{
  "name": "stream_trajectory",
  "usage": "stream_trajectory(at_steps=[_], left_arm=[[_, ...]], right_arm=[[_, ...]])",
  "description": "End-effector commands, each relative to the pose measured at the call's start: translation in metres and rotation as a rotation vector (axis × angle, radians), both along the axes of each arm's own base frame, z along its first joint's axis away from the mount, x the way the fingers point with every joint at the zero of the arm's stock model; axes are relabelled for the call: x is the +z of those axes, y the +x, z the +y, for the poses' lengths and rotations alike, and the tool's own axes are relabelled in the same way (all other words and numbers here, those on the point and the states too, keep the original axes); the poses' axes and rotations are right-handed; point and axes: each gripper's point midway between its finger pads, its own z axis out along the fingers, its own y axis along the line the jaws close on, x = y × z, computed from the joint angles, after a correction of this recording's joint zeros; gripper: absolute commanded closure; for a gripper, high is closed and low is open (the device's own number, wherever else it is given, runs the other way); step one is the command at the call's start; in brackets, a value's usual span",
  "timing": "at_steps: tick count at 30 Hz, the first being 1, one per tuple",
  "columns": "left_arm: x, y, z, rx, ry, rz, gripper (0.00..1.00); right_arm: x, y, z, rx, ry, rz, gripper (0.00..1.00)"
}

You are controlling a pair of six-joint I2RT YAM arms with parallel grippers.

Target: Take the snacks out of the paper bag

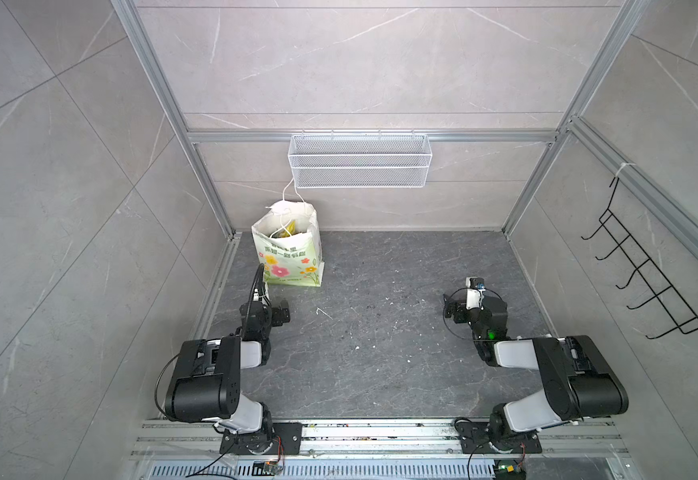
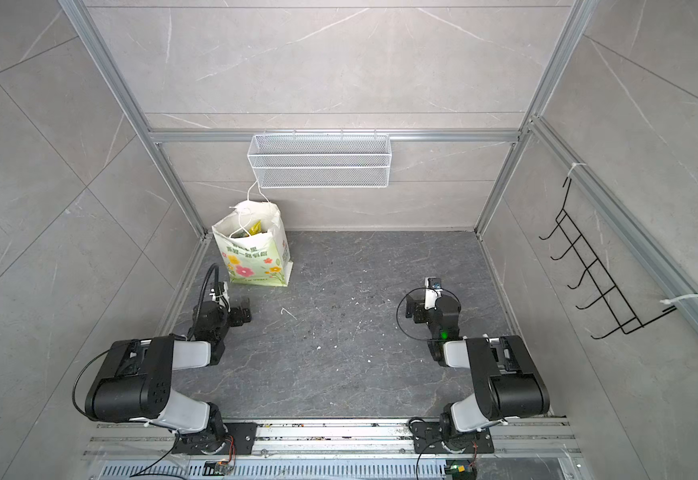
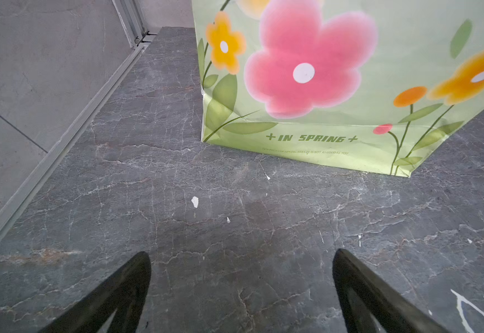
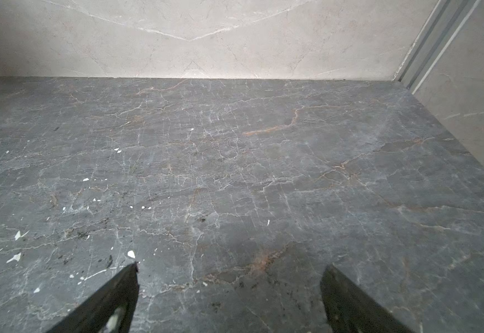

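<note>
The paper bag (image 1: 293,266) (image 2: 256,266) stands upright at the back left of the dark floor, its mouth open and its white cord handles loose. Only a yellow-green corner of the snacks (image 1: 288,229) (image 2: 252,230) shows inside it. My left gripper (image 1: 281,312) (image 2: 241,314) is low over the floor just in front of the bag, open and empty. In the left wrist view the bag's flowered face (image 3: 336,86) fills the area ahead of the left gripper (image 3: 242,259). My right gripper (image 1: 450,309) (image 2: 413,309) (image 4: 229,271) is open over bare floor on the right, far from the bag.
A white wire mesh basket (image 1: 360,176) (image 2: 320,176) hangs on the back wall, above and right of the bag. A black hook rack (image 1: 646,274) (image 2: 601,270) hangs on the right wall. Walls close in the floor on three sides.
</note>
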Motion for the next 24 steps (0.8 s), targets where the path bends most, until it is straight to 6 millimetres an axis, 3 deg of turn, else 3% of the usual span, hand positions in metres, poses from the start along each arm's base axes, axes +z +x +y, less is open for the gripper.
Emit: stream_trajectory(at_steps=[1,18,21,24], left_arm=[[0.016,0.008,0.001,-0.002,0.0,-0.056,0.0],[0.018,0.008,0.002,0.001,0.003,-0.067,0.0],[0.04,0.0,-0.007,0.002,0.07,-0.077,0.02],[0.094,-0.017,-0.03,-0.037,0.079,-0.154,0.2]], right_arm=[[0.005,0.004,0.004,0.018,-0.009,-0.011,0.01],[0.006,0.005,0.003,0.006,-0.016,-0.012,0.01],[0.024,0.007,-0.008,-0.073,-0.021,0.057,0.01],[0.059,0.0,-0.016,-0.183,0.107,0.101,0.03]])
